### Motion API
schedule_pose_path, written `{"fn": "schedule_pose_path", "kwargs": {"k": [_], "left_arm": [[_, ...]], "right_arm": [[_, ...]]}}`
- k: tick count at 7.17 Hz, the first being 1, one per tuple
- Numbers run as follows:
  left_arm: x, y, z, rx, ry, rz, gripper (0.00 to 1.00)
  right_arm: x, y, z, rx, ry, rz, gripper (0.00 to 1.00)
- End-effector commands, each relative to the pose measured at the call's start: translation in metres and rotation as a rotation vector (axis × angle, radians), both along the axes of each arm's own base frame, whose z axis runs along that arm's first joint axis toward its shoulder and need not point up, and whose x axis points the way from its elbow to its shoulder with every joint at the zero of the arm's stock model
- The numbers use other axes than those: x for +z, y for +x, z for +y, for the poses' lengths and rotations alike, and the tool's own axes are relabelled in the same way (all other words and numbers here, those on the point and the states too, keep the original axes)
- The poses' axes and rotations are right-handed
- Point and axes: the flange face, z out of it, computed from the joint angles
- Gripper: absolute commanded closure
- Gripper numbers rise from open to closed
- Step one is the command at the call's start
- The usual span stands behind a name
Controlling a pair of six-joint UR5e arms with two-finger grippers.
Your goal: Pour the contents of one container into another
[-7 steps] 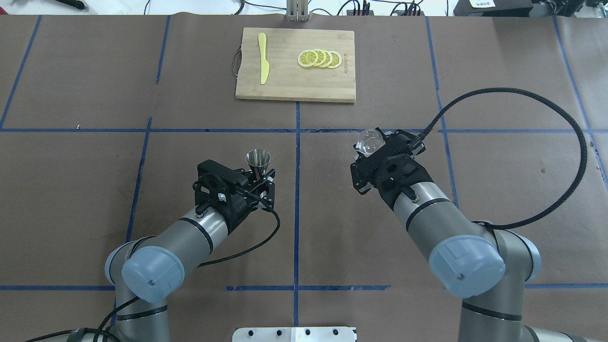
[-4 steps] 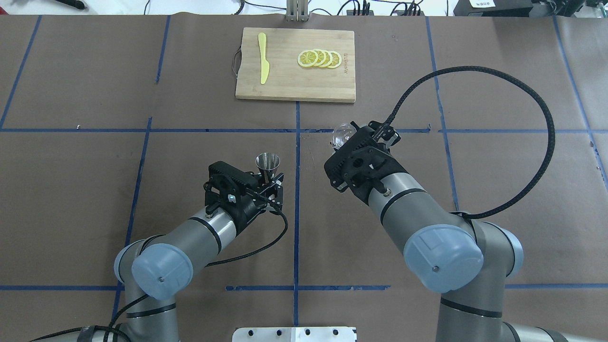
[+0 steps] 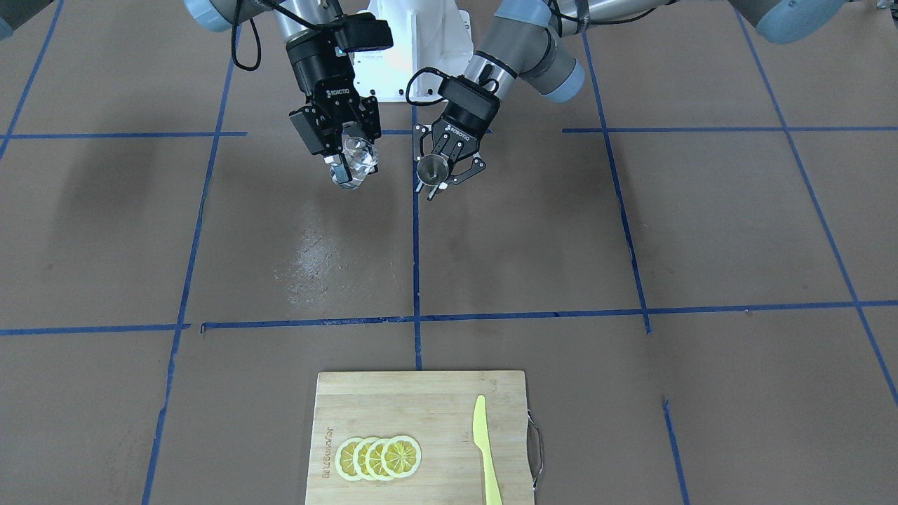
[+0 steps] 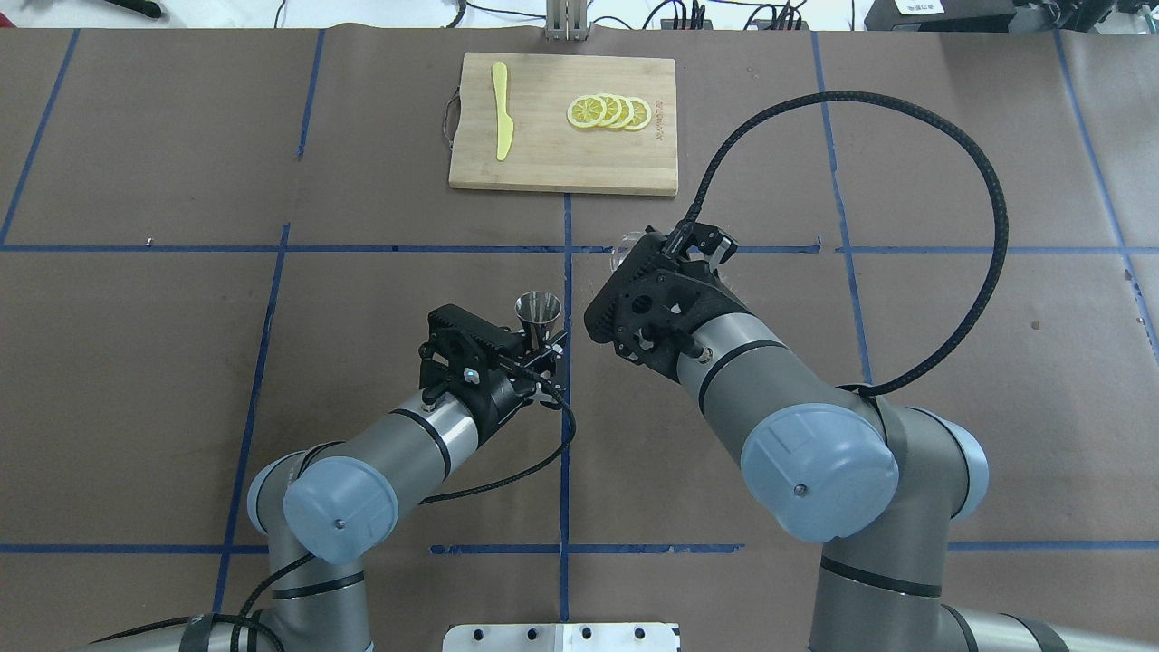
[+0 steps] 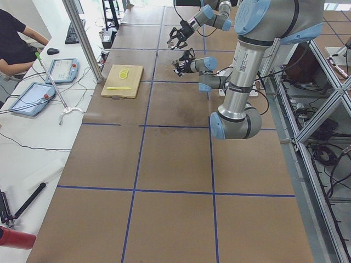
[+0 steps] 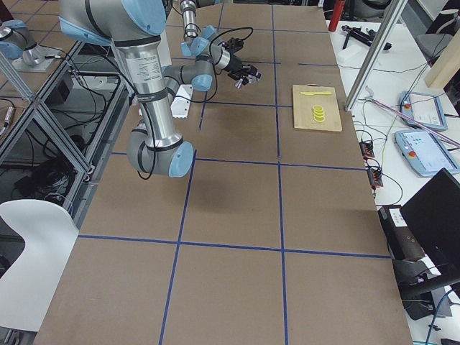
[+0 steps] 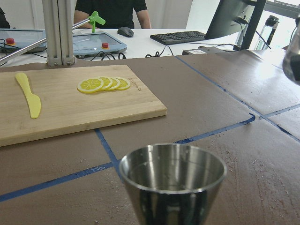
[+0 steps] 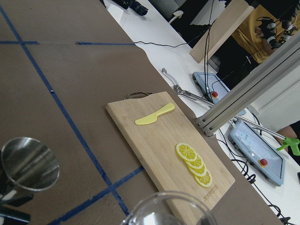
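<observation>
Left hand [image 3: 440, 177] is clamping small conical steel cup [image 3: 431, 168] upright; right hand [image 3: 349, 167], just beside, is gripping clear rounded glass [image 3: 360, 161], likely for pouring.

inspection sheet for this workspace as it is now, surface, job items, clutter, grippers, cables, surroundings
surface: brown-papered table with a blue tape grid; a pale scuffed patch near the middle
job's things: steel jigger upright and clear glass, each held, side by side, not touching
clutter: cutting board at the far edge carrying a yellow knife and lemon slices
grippers: left gripper shut on the jigger; right gripper shut on the glass
cables: thick black cable looping wide from the right wrist; thin cable hanging off the left wrist
surroundings: operators' bench with control tablets, keyboard, a seated person
</observation>
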Motion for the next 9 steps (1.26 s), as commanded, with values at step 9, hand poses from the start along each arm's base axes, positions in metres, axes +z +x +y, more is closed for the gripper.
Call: {"fn": "schedule_pose_path", "kwargs": {"k": [9], "left_arm": [[-0.035, 0.028, -0.003, 0.008, 0.007, 0.029, 1.0]], "right_arm": [[-0.022, -0.005, -0.007, -0.013, 0.031, 0.121, 1.0]]}}
